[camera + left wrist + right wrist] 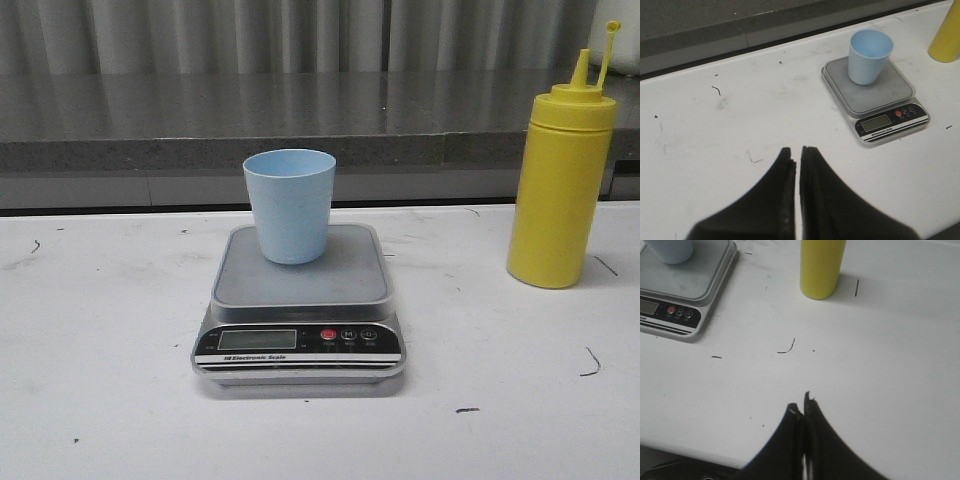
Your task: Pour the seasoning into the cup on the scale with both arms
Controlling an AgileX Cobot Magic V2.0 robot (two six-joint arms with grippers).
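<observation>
A pale blue cup (290, 205) stands upright on the grey platform of the silver scale (298, 300) at the table's middle. The yellow seasoning bottle (560, 185) stands upright to the right of the scale, its tip cover hanging off the nozzle. Neither gripper shows in the front view. In the left wrist view my left gripper (797, 152) is shut and empty, well short of the scale (875, 97) and cup (869, 56). In the right wrist view my right gripper (802, 407) is shut and empty, short of the seasoning bottle (821, 267).
The white table (100, 350) carries small dark scuff marks. A grey ledge (200, 125) runs along the table's far edge, behind the scale and bottle.
</observation>
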